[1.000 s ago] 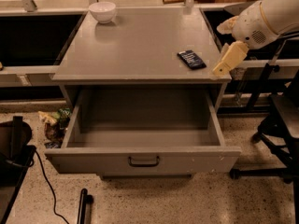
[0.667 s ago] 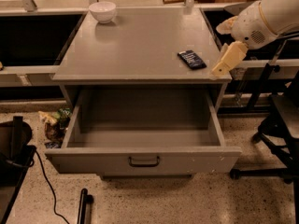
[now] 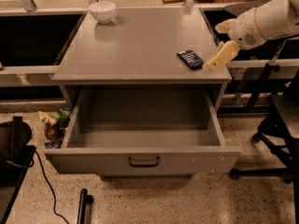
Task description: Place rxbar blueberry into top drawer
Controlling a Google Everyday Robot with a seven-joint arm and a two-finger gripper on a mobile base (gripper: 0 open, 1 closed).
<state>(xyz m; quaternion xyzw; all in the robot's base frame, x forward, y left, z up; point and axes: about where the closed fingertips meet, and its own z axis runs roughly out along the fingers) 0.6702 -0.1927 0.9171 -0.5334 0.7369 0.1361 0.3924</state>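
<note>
Lying on the cabinet top (image 3: pixel 135 45), the rxbar blueberry (image 3: pixel 190 59) sits just beside your gripper (image 3: pixel 214 64). You cannot tell whether it is open.

White bowl (image 3: pixel 102 10) on cabinet top (image 3: pixel 135 45), black chair (image 3: pixel 282 111)

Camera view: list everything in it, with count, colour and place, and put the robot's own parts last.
cabinet: one, grey, centre of the view
top drawer: one, grey, pulled open under the cabinet top
handle: one, dark, centre of the drawer front
rxbar blueberry: one, dark navy, flat on the cabinet top near its front right corner
bowl: one, white, back left of the cabinet top
bags: a crumpled heap, mixed colours, floor left of the drawer
cable: one, black, floor at lower left
chair: one, black, right edge
arm: one, white, upper right
gripper: one, tan, just right of the rxbar blueberry
</note>
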